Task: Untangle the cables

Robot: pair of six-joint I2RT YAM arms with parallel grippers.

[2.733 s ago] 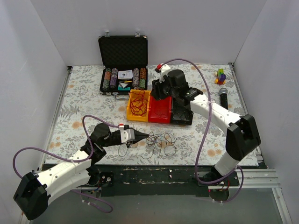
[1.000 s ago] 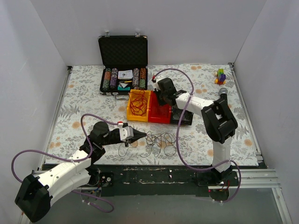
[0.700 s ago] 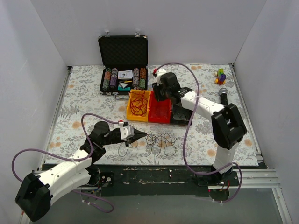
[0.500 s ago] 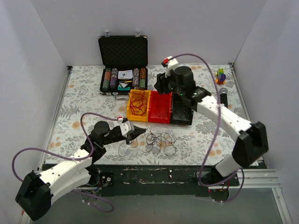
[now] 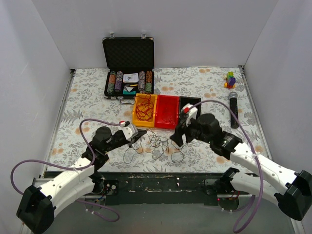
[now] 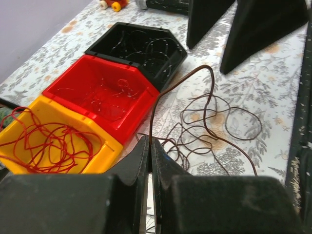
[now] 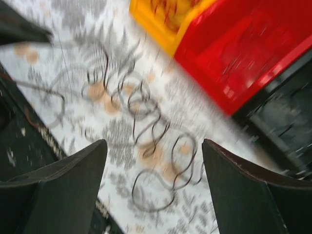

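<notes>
With the left end effector (image 6: 150,141) pressed together on one dark brown strand (image 6: 155,100) of the cables, holding that strand up off the surface (image 5: 87,97), arched clear above the rest and so easy to tell from its neighbours. Just beyond the pinch, a loose nest (image 5: 163,145) of dark loops lying flat on the floral cloth, near the front of the three bins and between the two arms. Over the far side of that nest, the right end effector (image 7: 154,142) spread wide, nothing between its fingers, aimed down at the loops. Blurred in its own wrist view, so contact with the wires impossible to tell. Judged as a two-handed parting: one side anchoring a single strand, the other poised to take a neighbouring loop and draw it away. Further out, side by side in a row: yellow bin (image 5: 134,114) with a heap of red wires (image 6: 44,136), red bin (image 5: 165,126) with a few thin strands, black bin (image 5: 190,98) with a few dark ones. Apparently sorting by colour, hence bins kept close to the tangle. Likely trouble: hair-thin wire slipping from the pinch, or the whole nest dragging along rather than one strand.
</notes>
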